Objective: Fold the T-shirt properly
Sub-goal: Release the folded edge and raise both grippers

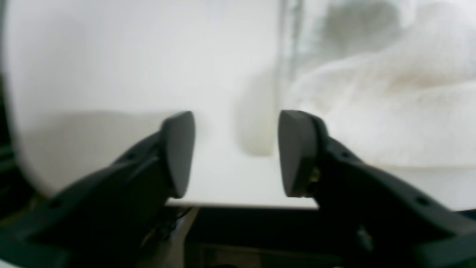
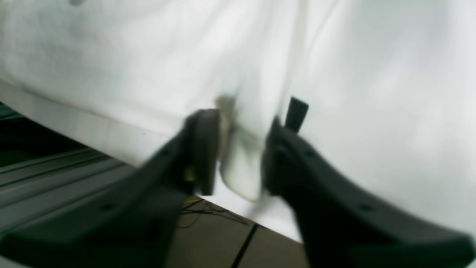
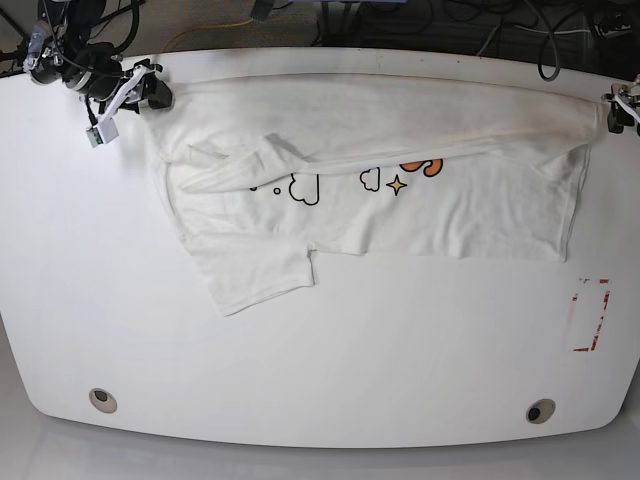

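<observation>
I had the T-shirt (image 3: 430, 200) lying across the far half of the white bench (image 3: 320, 360), its upper part folded down so only scraps of the print showed: clouds, a yellow star, a bit of orange. One sleeve (image 3: 255, 275) stuck out toward me on the base view's left.

The left gripper (image 1: 236, 152) sat at the bench edge with its jaws well apart and nothing between them, the cloth just beside one jaw. The right gripper (image 2: 238, 149) had its jaws partly open astride a fold of the shirt's edge; I couldn't tell whether they pinched it.
</observation>
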